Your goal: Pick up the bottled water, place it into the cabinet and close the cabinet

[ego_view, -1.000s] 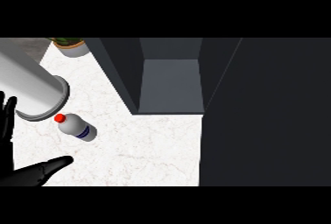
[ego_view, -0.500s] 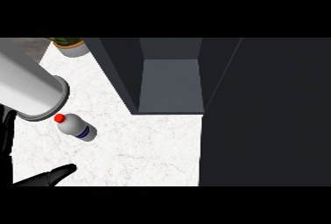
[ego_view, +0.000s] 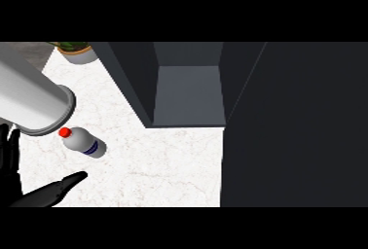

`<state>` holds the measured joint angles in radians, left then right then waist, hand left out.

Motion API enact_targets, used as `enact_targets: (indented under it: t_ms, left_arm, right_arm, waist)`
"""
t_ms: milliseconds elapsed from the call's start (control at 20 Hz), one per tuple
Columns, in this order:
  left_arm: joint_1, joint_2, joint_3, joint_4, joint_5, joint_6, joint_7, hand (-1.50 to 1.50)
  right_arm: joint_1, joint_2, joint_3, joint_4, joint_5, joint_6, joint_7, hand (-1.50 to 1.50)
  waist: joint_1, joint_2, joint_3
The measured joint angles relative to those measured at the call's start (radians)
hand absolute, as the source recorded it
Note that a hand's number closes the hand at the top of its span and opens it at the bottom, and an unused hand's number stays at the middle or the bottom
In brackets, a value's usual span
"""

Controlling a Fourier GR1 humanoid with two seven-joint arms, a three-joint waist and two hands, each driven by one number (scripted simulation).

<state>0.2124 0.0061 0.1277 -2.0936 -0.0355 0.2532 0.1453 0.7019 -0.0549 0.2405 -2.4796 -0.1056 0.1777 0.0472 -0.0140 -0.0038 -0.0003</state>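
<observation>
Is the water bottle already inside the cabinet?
No, the bottled water stands on the counter, left of the open cabinet.

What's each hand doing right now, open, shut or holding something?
Left hand: open, holding nothing, beside the bottled water.
Right hand: not in view.

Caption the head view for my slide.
Open left hand near the red-capped white water bottle on the white marble counter, dark cabinet open.
</observation>
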Motion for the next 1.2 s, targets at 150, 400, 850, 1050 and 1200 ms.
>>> enact_targets:
  t_ms: [150, 400, 850, 1050, 1200]
  left_arm:
    - [0.004, 0.0, 0.02, 0.075, 0.009, 0.008, -0.059, -1.5]
    - [-0.033, 0.013, 0.086, 0.247, 0.062, -0.021, -0.158, -1.5]
    - [-0.132, 0.015, 0.171, 0.598, 0.123, -0.059, -0.392, -1.5]
    - [-0.171, 0.032, 0.225, 0.764, 0.156, -0.086, -0.511, -1.5]
    - [-0.216, 0.053, 0.267, 0.892, 0.177, -0.102, -0.59, -1.5]
  right_arm:
    - [0.021, -0.006, 0.0, -0.006, 0.004, 0.005, -0.015, -1.5]
    - [0.091, -0.017, 0.005, -0.009, 0.02, 0.028, -0.087, -1.5]
    - [0.134, -0.032, 0.015, -0.016, 0.029, 0.042, -0.122, -1.5]
    - [0.159, -0.033, 0.028, -0.016, 0.034, 0.045, -0.147, -1.5]
    - [0.196, -0.051, 0.006, -0.017, 0.032, 0.069, -0.185, -1.5]
  waist:
    - [0.002, 0.001, 0.0]
    - [-0.003, 0.001, -0.001]
    - [-0.002, 0.003, -0.001]
    - [-0.003, 0.003, -0.001]
    - [-0.007, 0.003, -0.001]
